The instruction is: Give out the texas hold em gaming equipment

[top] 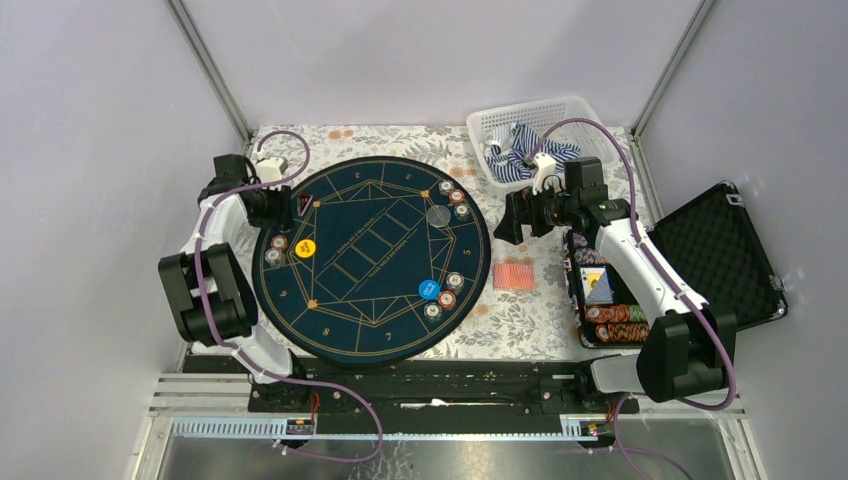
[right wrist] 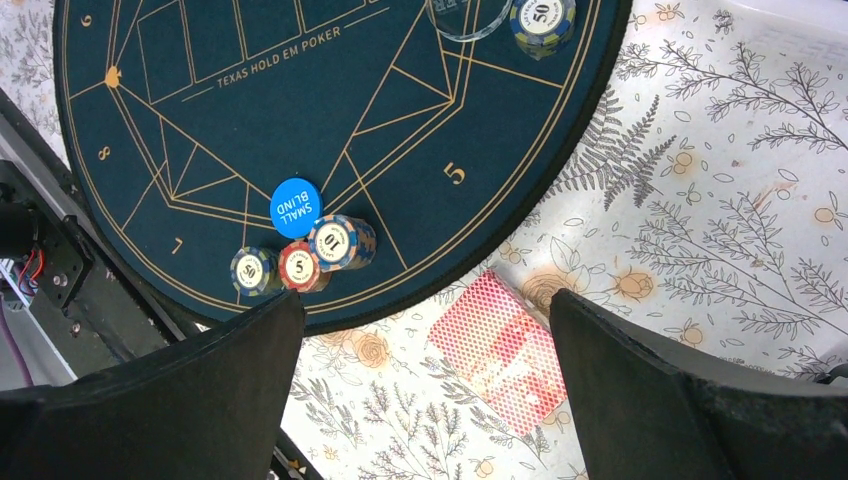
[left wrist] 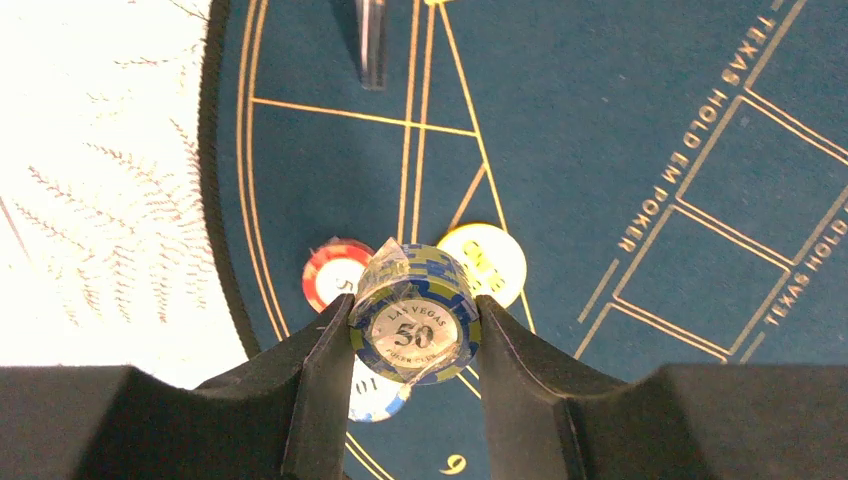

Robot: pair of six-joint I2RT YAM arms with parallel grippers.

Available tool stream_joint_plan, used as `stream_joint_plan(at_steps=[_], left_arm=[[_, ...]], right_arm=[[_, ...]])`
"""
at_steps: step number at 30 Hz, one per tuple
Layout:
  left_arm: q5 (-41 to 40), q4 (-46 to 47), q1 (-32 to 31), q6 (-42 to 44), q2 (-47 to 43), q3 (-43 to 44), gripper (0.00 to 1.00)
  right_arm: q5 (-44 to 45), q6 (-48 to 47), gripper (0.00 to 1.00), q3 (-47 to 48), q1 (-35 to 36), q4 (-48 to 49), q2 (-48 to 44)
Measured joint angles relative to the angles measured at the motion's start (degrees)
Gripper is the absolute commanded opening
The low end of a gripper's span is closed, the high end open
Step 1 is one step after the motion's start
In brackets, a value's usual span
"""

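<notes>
At the near right, the open black case (top: 715, 250) holds rows of chips (top: 615, 322) and a face-up card (top: 598, 285). The right arm crosses over the case and hides part of what it holds. The chip values are too small to read from above.

On the near right rim of the navy mat (top: 370, 300) lies a blue disc (right wrist: 296, 207) printed SMALL BLIND. Just beside it are three short chip stacks (right wrist: 300, 262): two blue ones marked 10 and 50, and a red one between them.

The deck of cards (right wrist: 497, 362), its red-pink patterned back up, lies flat on the floral bench (top: 520, 320) between the mat and the case. The right fingers (right wrist: 190, 400) hover over it, spread fully wide, with nothing held or touched.

Further back on the left of the mat, the left fingers (left wrist: 320, 380) are closed halfway on a wrapped chip stack (left wrist: 414, 322). It is blue and yellow, sheathed in crinkled clear film, and its top reads LAS VEGAS 50. The stack hangs above the mat's left edge. Under it a blue-white chip (left wrist: 375, 395) marked 10 is half hidden, and a red chip (left wrist: 333, 272) and an orange-yellow disc (left wrist: 492, 262) are partly covered.

At the mat's far right, a clear round piece (right wrist: 465, 18) and another 50 stack (right wrist: 541, 18) are cut off by the frame edge in the right wrist view. The white basket (top: 500, 118) stands at the far right.
</notes>
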Motion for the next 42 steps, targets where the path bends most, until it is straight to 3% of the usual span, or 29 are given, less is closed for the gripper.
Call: stream_joint_plan(at_steps=[18, 28, 42], left_arm=[[-6.78, 8.87, 0.26, -0.87, 14.1, 4.35, 0.36], [-7.85, 10.58, 0.26, -0.87, 16.7, 4.55, 0.4], [-8.0, 10.73, 0.26, -0.39, 16.68, 4.94, 0.95]], right_arm=[[-1.51, -0.72, 1.0, 0.0, -0.04, -0.59, 1.18], [-2.1, -1.03, 1.0, 0.0, -0.07, -0.66, 1.77], [-2.86, -1.03, 1.0, 0.0, -0.07, -0.98, 2.36]])
